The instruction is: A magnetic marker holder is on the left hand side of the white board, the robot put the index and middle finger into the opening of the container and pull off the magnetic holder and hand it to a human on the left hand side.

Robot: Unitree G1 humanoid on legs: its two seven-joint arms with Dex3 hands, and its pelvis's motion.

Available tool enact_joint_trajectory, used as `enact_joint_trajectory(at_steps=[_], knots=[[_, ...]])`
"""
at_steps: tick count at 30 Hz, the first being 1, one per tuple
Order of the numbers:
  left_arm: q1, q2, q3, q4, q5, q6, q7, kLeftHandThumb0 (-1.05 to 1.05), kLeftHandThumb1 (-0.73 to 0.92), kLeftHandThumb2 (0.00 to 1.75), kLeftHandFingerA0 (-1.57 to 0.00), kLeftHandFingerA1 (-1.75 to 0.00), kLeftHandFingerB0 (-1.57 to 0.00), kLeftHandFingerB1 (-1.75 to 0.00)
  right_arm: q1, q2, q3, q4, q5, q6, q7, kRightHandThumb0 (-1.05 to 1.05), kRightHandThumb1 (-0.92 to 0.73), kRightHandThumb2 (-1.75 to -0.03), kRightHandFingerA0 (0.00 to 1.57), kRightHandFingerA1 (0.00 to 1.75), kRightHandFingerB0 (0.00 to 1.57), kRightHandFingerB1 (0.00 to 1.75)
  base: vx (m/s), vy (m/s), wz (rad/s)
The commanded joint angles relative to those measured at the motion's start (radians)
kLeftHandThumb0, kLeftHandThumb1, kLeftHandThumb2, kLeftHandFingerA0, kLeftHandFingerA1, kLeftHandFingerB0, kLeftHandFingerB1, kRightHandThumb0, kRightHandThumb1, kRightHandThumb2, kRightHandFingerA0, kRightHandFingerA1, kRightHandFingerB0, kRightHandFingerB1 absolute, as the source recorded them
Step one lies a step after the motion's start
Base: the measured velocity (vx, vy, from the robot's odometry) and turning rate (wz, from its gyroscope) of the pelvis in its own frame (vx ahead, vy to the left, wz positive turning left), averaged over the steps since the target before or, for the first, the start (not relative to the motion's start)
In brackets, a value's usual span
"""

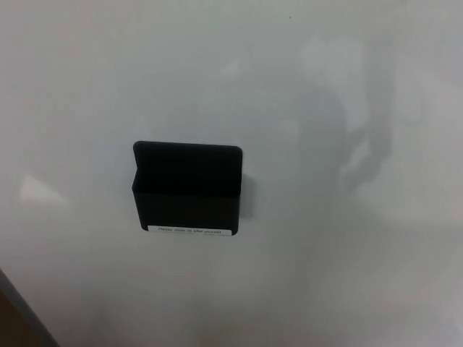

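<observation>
A black magnetic marker holder point(188, 189) sticks to the white board point(340, 275), a little left of the picture's middle. It is a box with an open top and a higher back plate. A white label with small print point(190, 230) runs along its lower front edge. Nothing shows inside the opening from this angle. Neither of my hands appears in the head view.
The board's grey frame edge point(25, 311) cuts across the lower left corner, with a brown surface point(9, 329) beyond it. A faint dark reflection point(340, 137) lies on the board to the right of the holder.
</observation>
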Motion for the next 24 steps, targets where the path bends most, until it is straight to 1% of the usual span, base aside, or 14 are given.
enact_joint_trajectory(at_steps=[1, 2, 3, 4, 5, 6, 9, 10, 11, 12, 14, 15, 16, 24], knots=[[0.102, -0.016, 0.051, -0.285, -0.140, -0.214, -0.122, -0.57, 0.37, 0.72, -0.51, -0.52, -0.37, -0.44, 0.055, 0.039, -0.076, -0.053, 0.115, -0.351, 0.013, -0.44, -0.71, -0.61, 0.65, 0.49, 0.52, 0.42, 0.00, 0.000, 0.00], [0.122, -0.007, 0.026, -0.415, -0.129, -0.172, -0.123, -0.58, 0.37, 0.72, -0.50, -0.49, -0.35, -0.43, 0.048, 0.043, -0.079, -0.052, 0.117, -0.354, 0.016, -0.43, -0.71, -0.61, 0.65, 0.48, 0.52, 0.42, 0.00, 0.000, 0.00], [0.128, -0.005, 0.020, -0.452, -0.127, -0.158, -0.123, -0.58, 0.37, 0.72, -0.50, -0.49, -0.35, -0.43, 0.046, 0.044, -0.081, -0.051, 0.116, -0.356, 0.017, -0.43, -0.71, -0.61, 0.65, 0.48, 0.52, 0.42, 0.00, 0.000, 0.00], [0.127, 0.011, 0.006, -0.510, -0.121, -0.159, -0.136, -0.47, 0.47, 0.55, -0.48, -0.39, -0.34, -0.32, 0.041, 0.045, -0.081, -0.048, 0.114, -0.367, 0.016, -0.41, -0.70, -0.61, 0.63, 0.48, 0.52, 0.41, 0.00, 0.000, 0.00], [0.126, 0.021, -0.002, -0.544, -0.117, -0.162, -0.145, -0.47, 0.47, 0.55, -0.48, -0.39, -0.34, -0.32, 0.037, 0.045, -0.082, -0.044, 0.112, -0.376, 0.015, -0.41, -0.70, -0.61, 0.63, 0.48, 0.52, 0.41, 0.00, 0.000, 0.00], [0.120, 0.040, -0.011, -0.607, -0.119, -0.147, -0.160, -0.54, 0.38, 0.71, -0.39, -0.48, -0.33, -0.43, 0.035, 0.045, -0.083, -0.045, 0.110, -0.382, 0.014, -0.45, -0.68, -0.61, 0.66, 0.48, 0.52, 0.41, 0.00, 0.000, 0.00], [0.098, 0.089, -0.015, -0.736, -0.135, -0.093, -0.192, -0.57, 0.37, 0.71, -0.41, -0.47, -0.36, -0.43, 0.026, 0.048, -0.088, -0.048, 0.112, -0.378, 0.014, -0.45, -0.68, -0.61, 0.70, 0.49, 0.52, 0.42, 0.00, 0.000, 0.00], [0.074, 0.115, -0.012, -0.768, -0.140, -0.082, -0.206, -0.51, 0.44, 0.54, -0.47, -0.37, -0.39, -0.32, 0.017, 0.047, -0.087, -0.050, 0.109, -0.377, 0.012, -0.41, -0.72, -0.61, 0.65, 0.48, 0.51, 0.41, 0.00, 0.000, 0.00], [0.057, 0.133, -0.009, -0.791, -0.143, -0.073, -0.217, -0.51, 0.44, 0.54, -0.47, -0.37, -0.39, -0.32, 0.010, 0.047, -0.086, -0.050, 0.106, -0.377, 0.011, -0.41, -0.72, -0.61, 0.65, 0.48, 0.51, 0.41, 0.00, 0.000, 0.00], [0.030, 0.154, -0.008, -0.820, -0.139, -0.067, -0.223, -0.58, 0.37, 0.71, -0.44, -0.47, -0.36, -0.43, -0.003, 0.040, -0.087, -0.046, 0.100, -0.380, 0.006, -0.41, -0.72, -0.61, 0.65, 0.47, 0.52, 0.42, 0.00, 0.000, 0.00], [0.005, 0.175, -0.006, -0.853, -0.133, -0.058, -0.226, -0.58, 0.37, 0.71, -0.44, -0.47, -0.36, -0.43, -0.017, 0.033, -0.089, -0.039, 0.094, -0.386, 0.001, -0.41, -0.72, -0.61, 0.65, 0.47, 0.52, 0.42, 0.00, 0.000, 0.00], [-0.002, 0.192, -0.006, -0.891, -0.136, -0.040, -0.231, -0.51, 0.45, 0.55, -0.48, -0.38, -0.43, -0.34, -0.015, 0.032, -0.092, -0.040, 0.097, -0.388, 0.005, -0.43, -0.71, -0.61, 0.69, 0.47, 0.51, 0.41, 0.00, 0.000, 0.00], [-0.023, 0.223, -0.007, -0.951, -0.144, -0.005, -0.240, -0.47, 0.45, 0.54, -0.48, -0.39, -0.44, -0.34, -0.014, 0.028, -0.092, -0.041, 0.092, -0.390, 0.003, -0.47, -0.70, -0.62, 0.67, 0.47, 0.52, 0.41, 0.00, 0.000, 0.00], [-0.183, 0.354, -0.048, -1.074, -0.139, 0.069, -0.278, -0.46, 0.46, 0.54, -0.50, -0.40, -0.44, -0.34, -0.039, 0.032, -0.101, -0.017, 0.093, -0.415, 0.004, -0.43, -0.70, -0.61, 0.65, 0.46, 0.53, 0.41, 0.00, 0.000, 0.00]])
